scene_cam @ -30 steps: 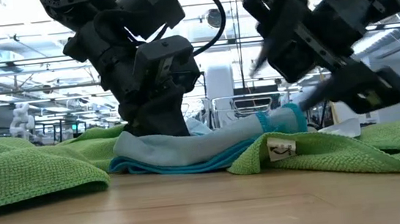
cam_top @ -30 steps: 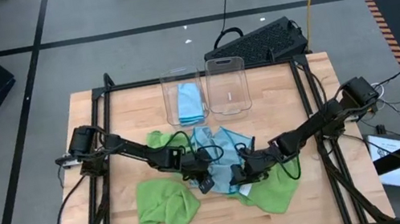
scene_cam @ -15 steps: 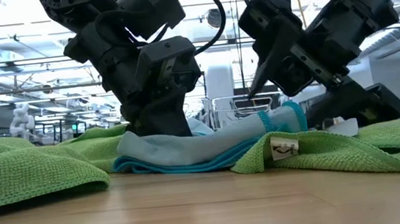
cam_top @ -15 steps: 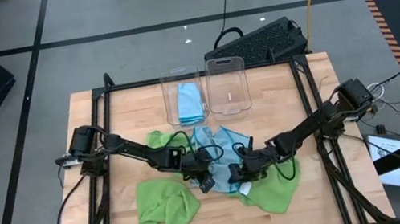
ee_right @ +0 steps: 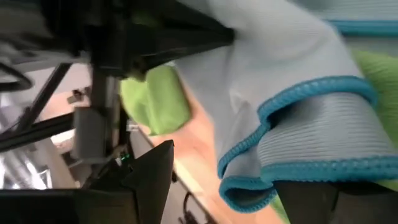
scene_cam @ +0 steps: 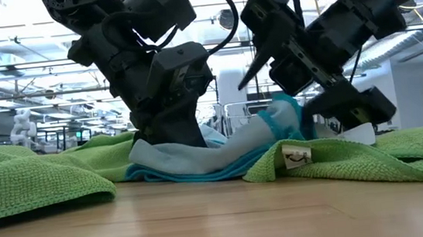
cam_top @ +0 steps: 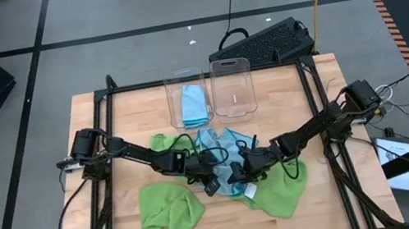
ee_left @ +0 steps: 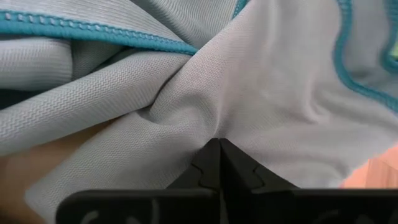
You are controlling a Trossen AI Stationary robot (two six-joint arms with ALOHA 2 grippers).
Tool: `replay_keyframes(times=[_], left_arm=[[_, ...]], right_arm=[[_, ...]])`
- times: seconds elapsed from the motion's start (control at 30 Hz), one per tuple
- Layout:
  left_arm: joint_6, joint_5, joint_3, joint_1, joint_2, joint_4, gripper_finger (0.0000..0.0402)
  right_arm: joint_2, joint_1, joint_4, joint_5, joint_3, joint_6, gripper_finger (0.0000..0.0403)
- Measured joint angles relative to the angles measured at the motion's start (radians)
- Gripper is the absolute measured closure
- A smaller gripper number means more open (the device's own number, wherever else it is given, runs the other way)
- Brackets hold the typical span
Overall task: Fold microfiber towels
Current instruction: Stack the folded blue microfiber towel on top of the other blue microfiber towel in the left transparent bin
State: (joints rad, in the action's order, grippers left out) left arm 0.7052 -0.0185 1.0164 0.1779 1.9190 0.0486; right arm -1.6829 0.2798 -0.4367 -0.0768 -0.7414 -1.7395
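Note:
A light blue microfiber towel [cam_top: 222, 146] lies crumpled at the table's middle, partly on a lime green towel [cam_top: 284, 191]. Two more green towels lie at the near left [cam_top: 169, 210] and behind my left arm [cam_top: 163, 143]. My left gripper [cam_top: 208, 177] is shut on the blue towel's left part [scene_cam: 160, 151]. My right gripper [cam_top: 238, 177] is open at the towel's right end, whose teal-hemmed fold [scene_cam: 283, 113] stands up between its fingers. My left gripper pinches a gathered bit of the blue towel [ee_left: 214, 127] between its two fingertips, slanting down from the table's left. Creases run out from the pinch, and the cloth there stays on the table. My right gripper is open, coming in low from the table's right. The towel's hemmed, doubled-over edge [ee_right: 311, 146] lies against one finger [ee_right: 339, 199]; the other finger [ee_right: 152, 171] stands clear of the cloth.
Two clear bins stand at the table's far middle: the left one [cam_top: 188, 99] holds a folded light blue towel, the right one [cam_top: 232, 86] shows nothing inside. A black frame [cam_top: 206, 75] runs round the table. Bare wood shows near the front edge.
My right gripper has moved toward the table's left, toward my left gripper, and dipped a little, staying open. The blue towel's right end has been pushed leftward and has risen into a hump; its left part has stayed under my left gripper.

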Motion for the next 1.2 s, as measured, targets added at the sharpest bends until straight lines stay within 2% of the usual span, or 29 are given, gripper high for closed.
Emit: replay_keyframes(times=[0.17,0.3,0.6,0.83,1.03,1.2], left_arm=[[0.005,-0.001,0.0,0.0,0.0,0.0,0.0382],[0.01,-0.003,0.0,0.0,0.0,0.001,0.0395],[0.006,0.008,0.0,0.001,0.0,0.0,0.038],[-0.001,0.02,0.0,0.0,0.0,-0.001,0.0398],[-0.016,0.021,0.0,0.0,0.0,-0.002,0.0382],[-0.015,0.027,0.0,0.0,0.0,-0.002,0.0386]], right_arm=[[0.011,0.002,0.057,-0.092,0.0,0.016,0.0154],[0.048,0.003,0.169,-0.139,0.0,0.047,0.0154],[0.1,0.002,0.335,-0.103,0.0,0.103,0.0154],[0.093,-0.016,0.336,-0.066,0.0,0.121,0.0154],[0.093,-0.019,0.323,0.024,0.0,0.11,0.0154],[0.063,-0.016,0.297,0.019,0.001,0.113,0.0154]])
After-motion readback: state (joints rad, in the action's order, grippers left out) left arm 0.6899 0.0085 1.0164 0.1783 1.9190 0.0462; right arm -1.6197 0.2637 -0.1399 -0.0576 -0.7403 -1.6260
